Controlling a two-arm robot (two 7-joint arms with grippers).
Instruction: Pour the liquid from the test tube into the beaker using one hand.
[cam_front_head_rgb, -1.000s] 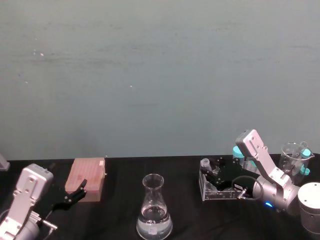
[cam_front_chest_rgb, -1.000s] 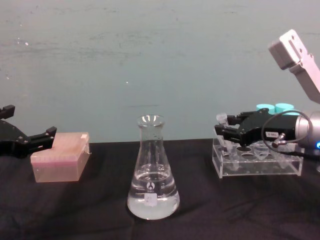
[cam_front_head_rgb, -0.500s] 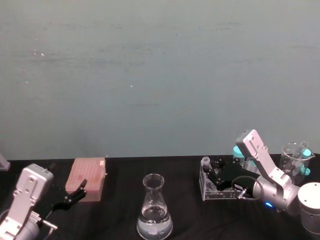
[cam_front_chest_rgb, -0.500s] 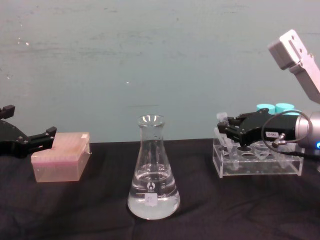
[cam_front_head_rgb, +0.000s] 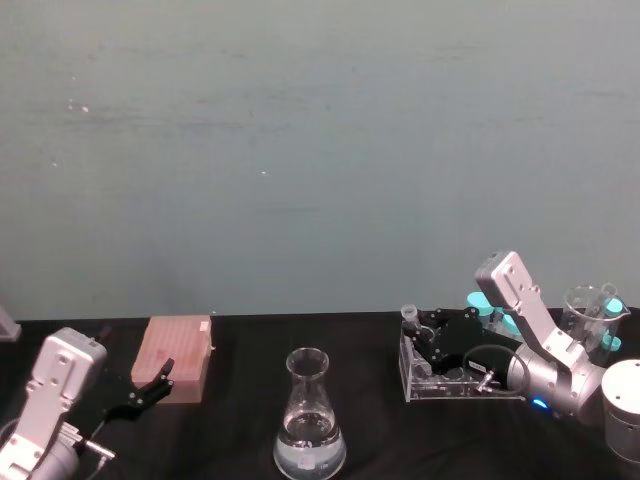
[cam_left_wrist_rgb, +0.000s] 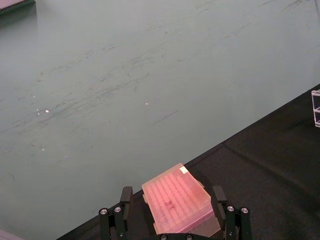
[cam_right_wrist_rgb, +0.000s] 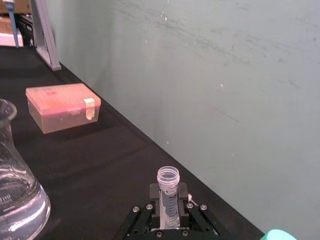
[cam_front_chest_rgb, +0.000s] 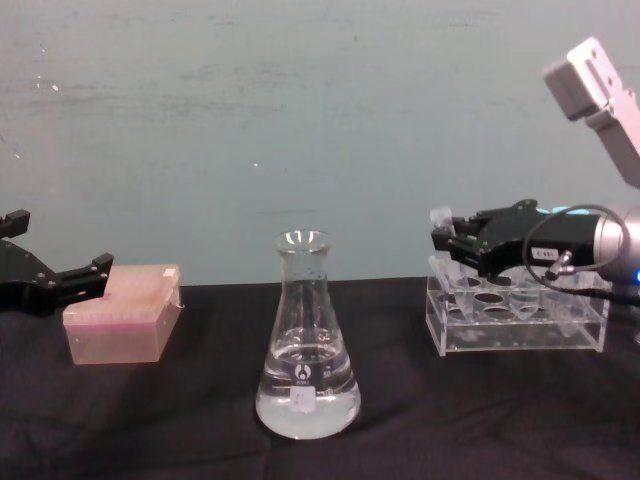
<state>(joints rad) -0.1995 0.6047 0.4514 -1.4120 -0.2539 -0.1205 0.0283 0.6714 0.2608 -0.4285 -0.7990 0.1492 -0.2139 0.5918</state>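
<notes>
Test tube (cam_right_wrist_rgb: 168, 180) in right pincer (cam_front_chest_rgb: 446, 238), open rim plain from wrist

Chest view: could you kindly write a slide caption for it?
Right hand grips the tube at the rack; beaker stands mid-table.

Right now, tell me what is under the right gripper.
The right gripper, shut on the test tube, hangs over the left end of the clear tube rack with its open wells. The gripper covers the tube's middle, and any liquid in it cannot be made out.
</notes>
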